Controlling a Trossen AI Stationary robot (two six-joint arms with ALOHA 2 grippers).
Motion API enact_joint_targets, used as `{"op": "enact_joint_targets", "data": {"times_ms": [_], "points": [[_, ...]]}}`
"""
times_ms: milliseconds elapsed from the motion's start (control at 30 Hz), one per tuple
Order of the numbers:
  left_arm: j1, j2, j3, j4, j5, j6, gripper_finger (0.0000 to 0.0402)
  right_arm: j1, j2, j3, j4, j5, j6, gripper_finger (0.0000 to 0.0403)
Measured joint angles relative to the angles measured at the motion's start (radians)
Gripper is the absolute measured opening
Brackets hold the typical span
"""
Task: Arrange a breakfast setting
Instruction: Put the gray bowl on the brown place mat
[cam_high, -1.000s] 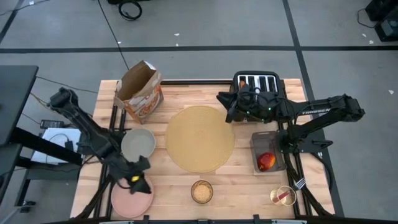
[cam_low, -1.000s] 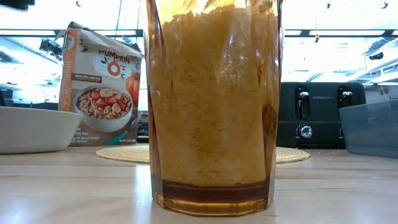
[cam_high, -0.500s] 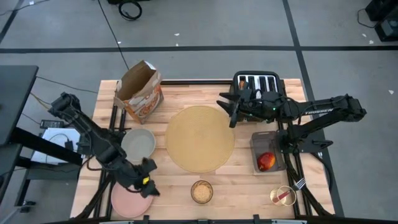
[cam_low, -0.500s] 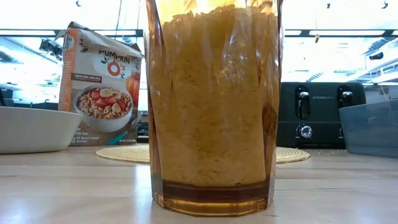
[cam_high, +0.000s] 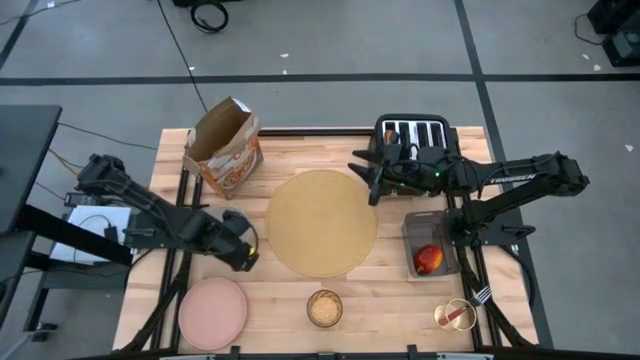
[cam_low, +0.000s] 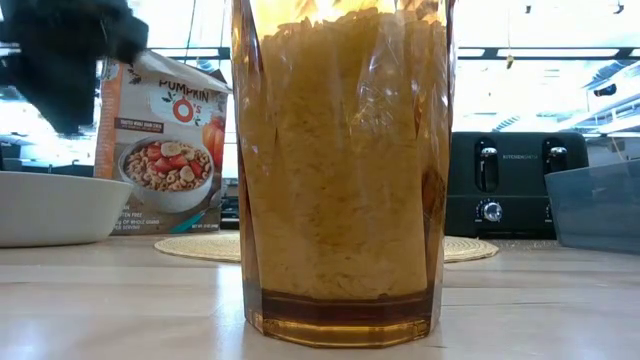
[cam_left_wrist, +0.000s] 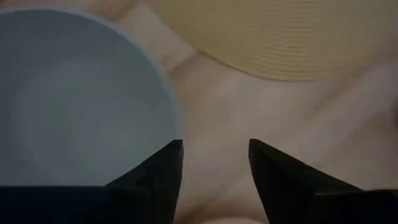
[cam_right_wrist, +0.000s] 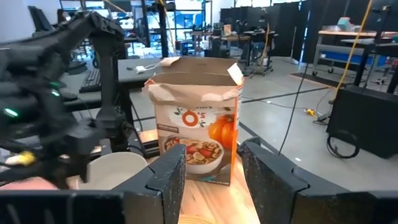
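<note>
The left gripper hangs over the right edge of the grey bowl, which sits on the wooden table just left of the big round tan placemat. In the left wrist view its two dark fingers are spread apart with bare table between them. They hold nothing. One finger is right by the bowl's rim, but it is hard to say if it touches.

The bowl looks hard, smooth and a bit heavy, and it could chip if it drops. Its thin rim is likely the best place to grab, with one finger inside and one outside. A smooth side could slip, so the pinch should be firm.

The right gripper waits up by the black toaster, past the top right edge of the placemat. Its fingers are apart and empty too, facing the cereal box.

The pink plate lies at the near left. The amber glass stands below the placemat. The apple sits in a grey bin at the right.
</note>
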Motion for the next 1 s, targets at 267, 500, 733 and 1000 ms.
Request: {"op": "enact_joint_targets", "data": {"times_ms": [267,500,733,1000], "points": [[0.044,0.050,-0.092,0.100,0.014,0.169,0.0183,0.006,0.000,0.000,0.001,0.000,0.024,0.0165],[0.043,0.158,-0.104,0.107,0.027,0.343,0.0163,0.006,0.000,0.000,0.001,0.000,0.024,0.0165],[0.040,0.215,-0.103,0.114,0.126,0.393,0.0100,0.005,0.000,0.000,0.002,0.000,-0.039,0.0165],[-0.039,0.212,0.022,0.045,0.181,0.387,0.0020,-0.010,-0.034,-0.001,0.072,0.019,-0.170,0.0165]]}}
